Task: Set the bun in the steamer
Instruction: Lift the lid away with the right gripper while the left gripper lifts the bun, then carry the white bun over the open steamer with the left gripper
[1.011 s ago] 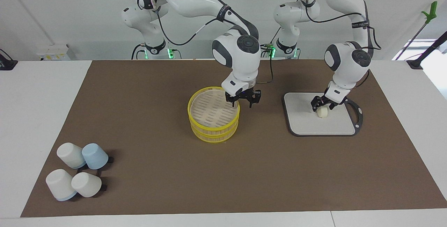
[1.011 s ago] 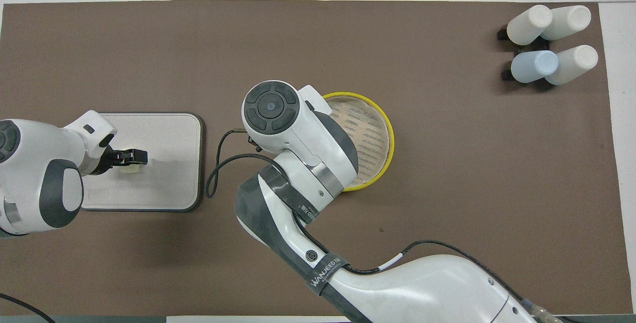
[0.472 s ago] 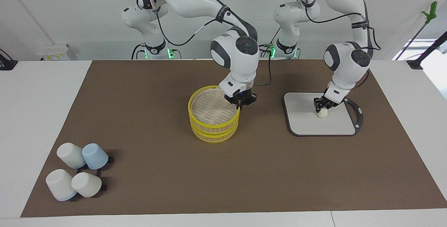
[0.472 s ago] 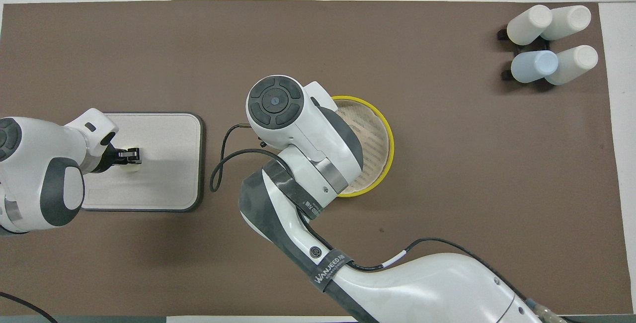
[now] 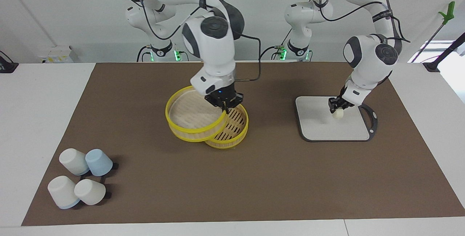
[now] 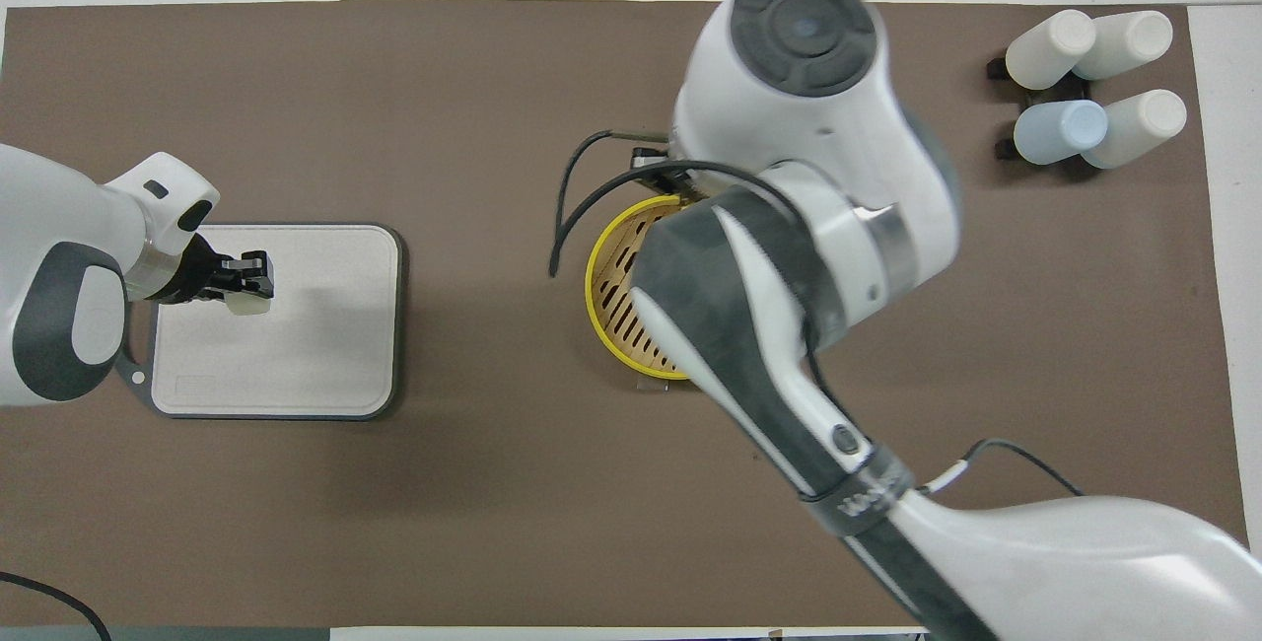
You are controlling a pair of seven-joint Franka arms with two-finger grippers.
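The steamer's upper tier [image 5: 189, 119] hangs tilted in my right gripper [image 5: 224, 106], which is shut on its yellow rim. It is raised off the lower tier [image 5: 234, 129] and shifted toward the right arm's end. The lower tier stands on the mat, its slatted floor showing in the overhead view [image 6: 616, 306]; there my right arm hides its gripper and the upper tier. My left gripper [image 5: 336, 106] is shut on the cream-white bun [image 5: 338, 114] and holds it just over the grey board [image 5: 319, 127]. Both also show in the overhead view: gripper [image 6: 246, 271], bun [image 6: 250, 304].
The grey board with black handle [image 6: 315, 365] lies toward the left arm's end. Several white and blue cups [image 5: 81, 178] lie on a small rack at the mat's corner farthest from the robots, toward the right arm's end; they also show in the overhead view [image 6: 1085, 89].
My right gripper shut on the upper tier's rim, lifted it and carried it toward the right arm's end, baring the lower tier. My left gripper shut on the bun and raised it slightly.
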